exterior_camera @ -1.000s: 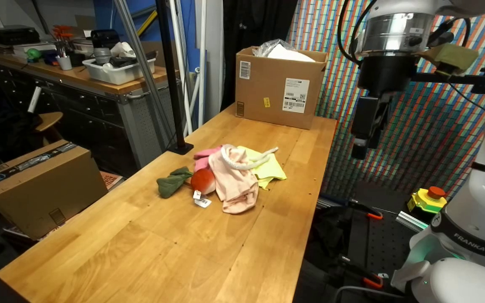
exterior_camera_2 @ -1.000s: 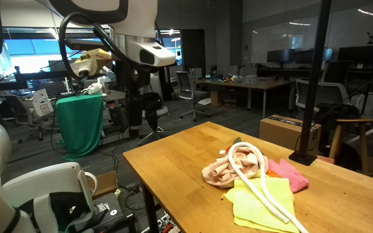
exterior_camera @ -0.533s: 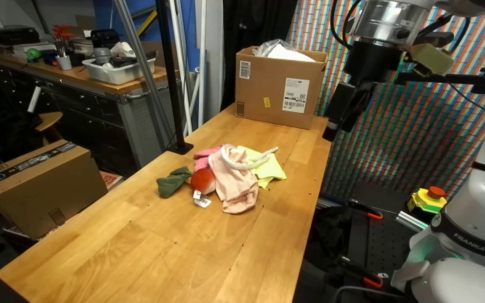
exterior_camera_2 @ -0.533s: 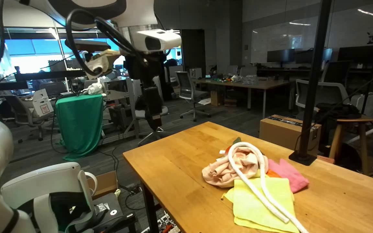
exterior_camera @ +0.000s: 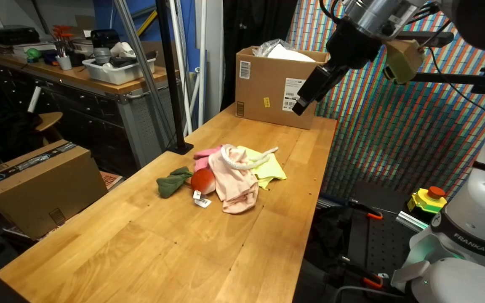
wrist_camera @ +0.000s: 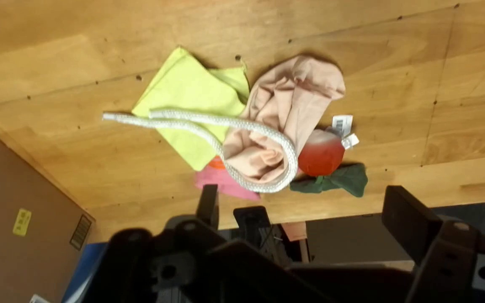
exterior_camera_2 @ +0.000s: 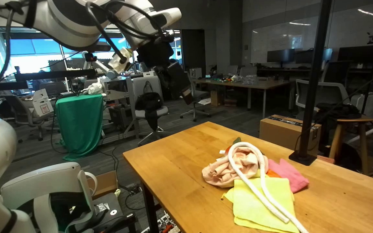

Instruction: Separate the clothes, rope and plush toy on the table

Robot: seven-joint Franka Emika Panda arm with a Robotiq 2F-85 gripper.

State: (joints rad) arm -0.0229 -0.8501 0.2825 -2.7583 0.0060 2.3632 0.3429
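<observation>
My hand (wrist_camera: 302, 204) hung tilted, its jaws wide apart on nothing. Near the edge of the counter (exterior_camera: 175, 261) by the black post (exterior_camera_2: 316, 69), the rope (wrist_camera: 291, 162) lay looped over the peach cloth (wrist_camera: 297, 97) and yellow cloth (wrist_camera: 192, 92), the plush toy (wrist_camera: 322, 155) just beside. I judged pinching the rope's end, past the yellow cloth, would avoid dragging fabric.

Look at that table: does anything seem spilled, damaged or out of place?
No spill or damage shows. It just looks jumbled: the white rope loops over the crumpled peach cloth and trails across the yellow cloth, with the red toy beside the peach cloth.
</observation>
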